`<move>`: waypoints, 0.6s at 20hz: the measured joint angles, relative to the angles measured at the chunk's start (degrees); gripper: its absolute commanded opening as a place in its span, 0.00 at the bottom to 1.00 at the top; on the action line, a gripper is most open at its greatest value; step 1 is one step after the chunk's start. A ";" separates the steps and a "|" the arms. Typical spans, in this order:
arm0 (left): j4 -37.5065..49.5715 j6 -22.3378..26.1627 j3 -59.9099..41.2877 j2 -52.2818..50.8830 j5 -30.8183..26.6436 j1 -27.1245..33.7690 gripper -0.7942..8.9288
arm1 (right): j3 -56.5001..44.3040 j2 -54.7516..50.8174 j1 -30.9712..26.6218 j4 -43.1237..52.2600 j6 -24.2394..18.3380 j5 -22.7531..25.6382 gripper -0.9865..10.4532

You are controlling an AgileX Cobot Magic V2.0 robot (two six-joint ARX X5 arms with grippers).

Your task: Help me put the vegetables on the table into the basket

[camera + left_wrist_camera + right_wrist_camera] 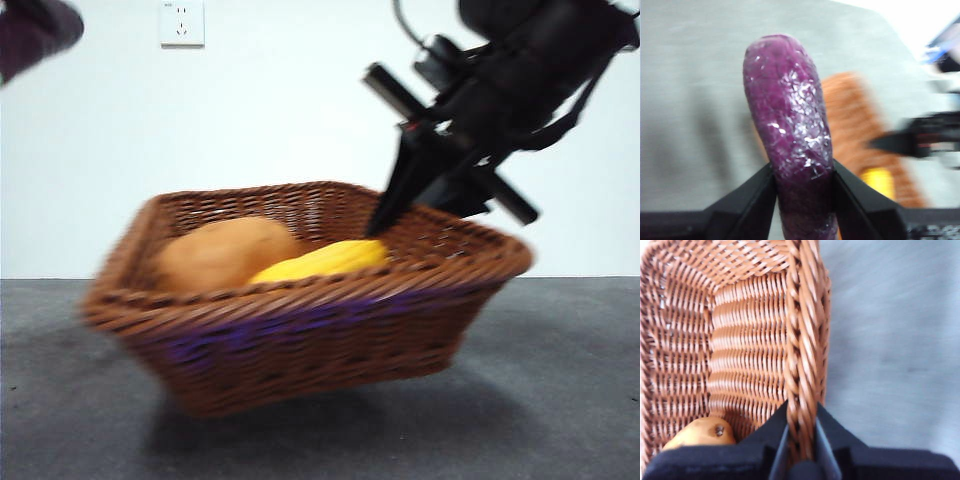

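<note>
**Basket tilted up by one gripper, eggplant held by the other**

A brown wicker basket sits on a dark grey table, in front of a white wall with a power socket. The basket is tipped: its right side is raised off the table while its left side sits lower. The picture is blurred.

The right gripper reaches down from the upper right of the front view, and its two black jaws are clamped on the basket's braided rim at the far right side. The right wrist view shows the same grip close up, with the rim pinched between the jaws, one jaw inside the basket and one outside.

Inside the basket lie a brown potato on the left and a yellow-orange vegetable beside it, touching or nearly touching. The yellow-orange vegetable also shows in the right wrist view, low in the basket.

The left gripper is clenched around a purple eggplant, holding it in the air above the table. In the front view this arm appears only as a dark blur at the top left corner.
</note>
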 measured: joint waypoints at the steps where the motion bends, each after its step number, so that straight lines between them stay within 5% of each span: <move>1: 0.02 -1.33 -0.17 -1.33 1.27 -0.94 0.07 | 0.00 1.03 2.08 2.03 1.33 0.46 0.08; 7: 5.60 -7.45 -0.20 2.64 1.97 -9.92 0.07 | 0.00 3.61 10.99 9.01 7.87 3.54 0.08; 12: 10.56 -12.72 -0.22 15.21 -4.13 -18.25 0.07 | 0.00 3.61 10.64 9.57 9.38 5.03 0.08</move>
